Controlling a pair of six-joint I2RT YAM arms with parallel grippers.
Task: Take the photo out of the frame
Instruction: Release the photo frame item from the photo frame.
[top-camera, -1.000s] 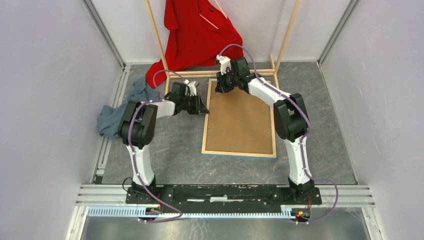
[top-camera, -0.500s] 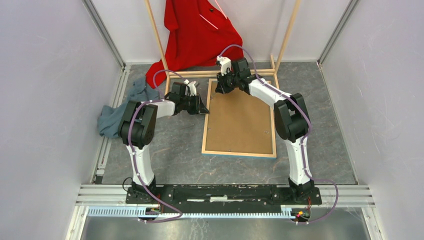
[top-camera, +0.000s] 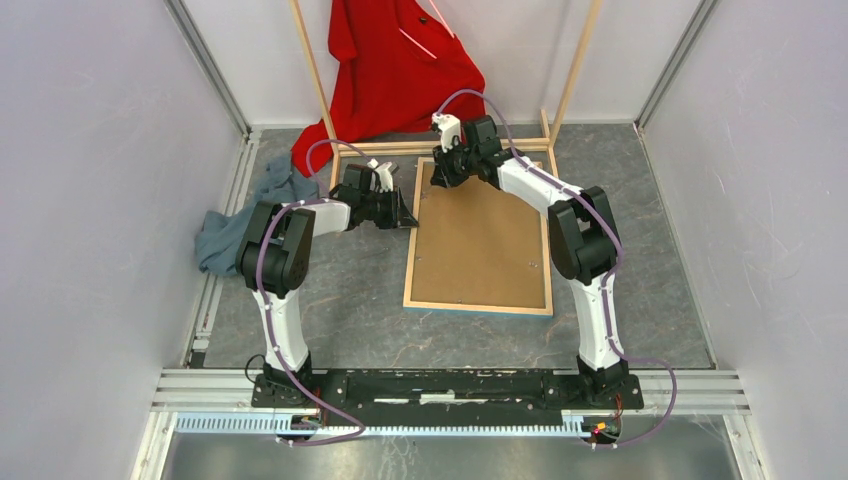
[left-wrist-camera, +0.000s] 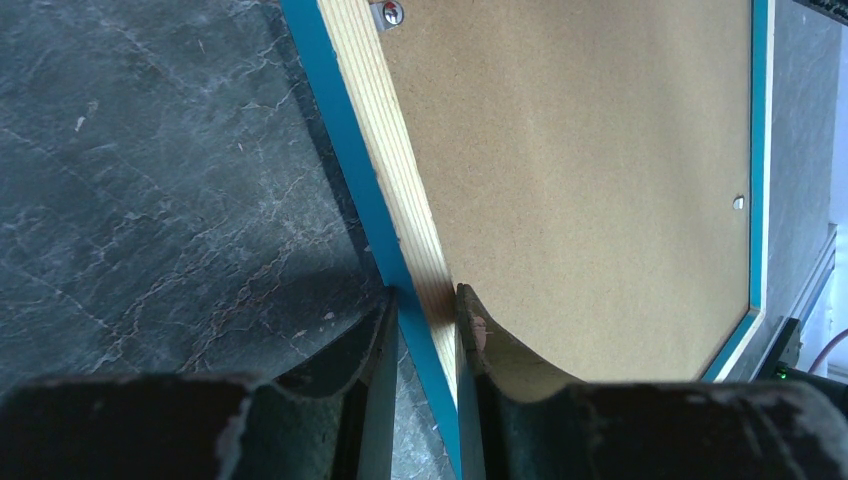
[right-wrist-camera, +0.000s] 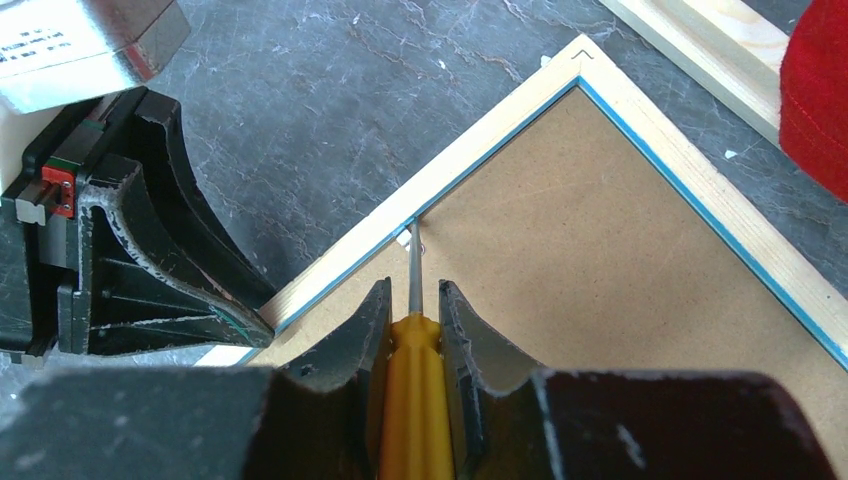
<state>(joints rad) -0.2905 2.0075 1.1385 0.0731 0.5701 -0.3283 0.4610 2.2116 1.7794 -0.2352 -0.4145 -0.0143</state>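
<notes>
My left gripper (left-wrist-camera: 425, 300) clamps the frame (left-wrist-camera: 395, 170) by its wooden rail. My right gripper (right-wrist-camera: 412, 295) pinches a yellow screwdriver (right-wrist-camera: 412, 390), tip at the backing board (right-wrist-camera: 560, 260) edge.

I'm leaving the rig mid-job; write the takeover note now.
Left gripper: shut on the left rail of the frame.
Right gripper: shut on a yellow-handled screwdriver, tip at a tab by the far-left corner.
The frame lies face down on the table, backing board in place; the photo is hidden.
Done: nothing out yet.
Left: free the tabs, lift the board, remove the photo.
</notes>
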